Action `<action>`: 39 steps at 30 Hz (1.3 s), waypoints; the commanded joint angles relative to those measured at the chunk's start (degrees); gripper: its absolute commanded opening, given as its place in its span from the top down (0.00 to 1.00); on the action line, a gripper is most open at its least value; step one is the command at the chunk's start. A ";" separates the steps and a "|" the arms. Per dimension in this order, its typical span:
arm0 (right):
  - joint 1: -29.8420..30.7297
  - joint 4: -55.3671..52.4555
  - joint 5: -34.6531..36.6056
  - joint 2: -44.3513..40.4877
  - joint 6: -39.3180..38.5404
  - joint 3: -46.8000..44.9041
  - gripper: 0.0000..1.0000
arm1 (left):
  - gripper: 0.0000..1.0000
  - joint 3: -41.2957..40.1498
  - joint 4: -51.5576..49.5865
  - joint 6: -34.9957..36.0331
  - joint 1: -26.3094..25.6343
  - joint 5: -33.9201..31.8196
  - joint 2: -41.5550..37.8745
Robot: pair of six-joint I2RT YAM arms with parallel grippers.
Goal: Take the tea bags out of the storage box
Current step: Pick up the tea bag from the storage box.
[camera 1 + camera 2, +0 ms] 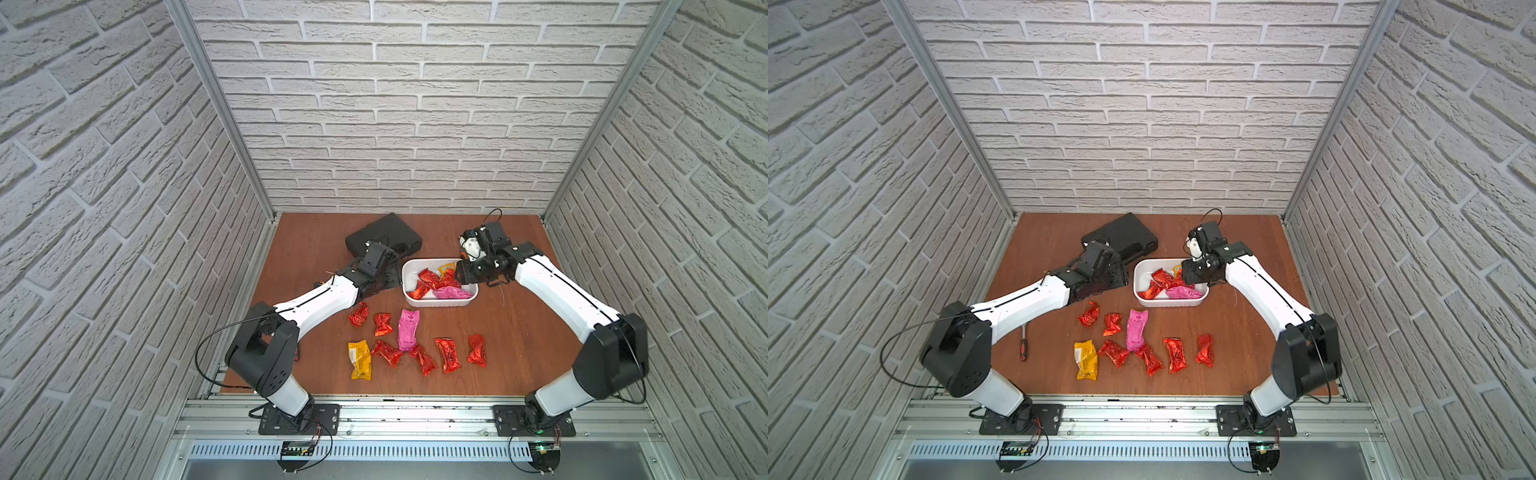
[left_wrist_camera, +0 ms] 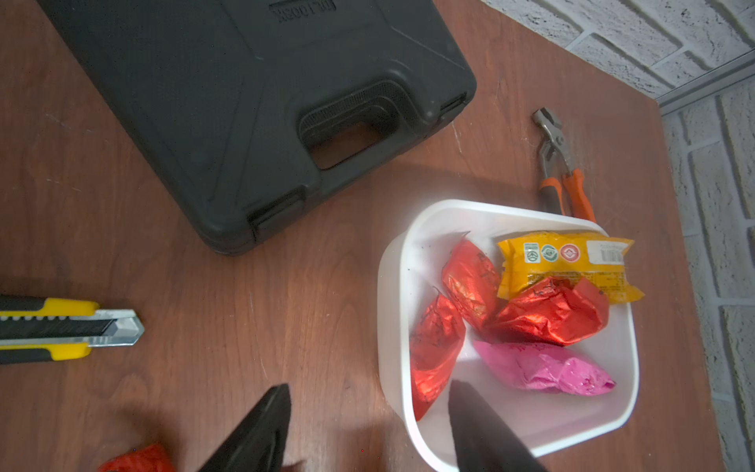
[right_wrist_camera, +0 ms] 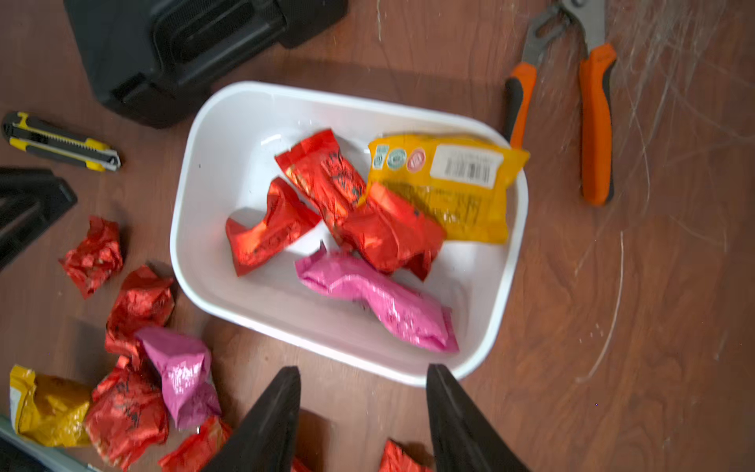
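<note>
The left pincer (image 2: 369,386) and right pincer (image 3: 363,368) both hang released, empty, by the storage box (image 3: 228,143) — five tea bags (image 3: 392,241) inside.

In both top views, the right arm (image 1: 552,286) masks the far right corner of the storage box (image 1: 436,302) and most of a yellow tea bag (image 1: 448,267), while the left arm (image 1: 320,299) covers part of the black case (image 1: 386,232). The right wrist view is blurred; its pliers (image 3: 596,122) and case run off the frame edge. Packet print is illegible.
</note>
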 commanded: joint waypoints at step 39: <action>2.78 -2.39 -4.95 9.30 -25.30 5.22 0.46 | 0.59 4.82 4.13 0.70 1.17 7.39 13.04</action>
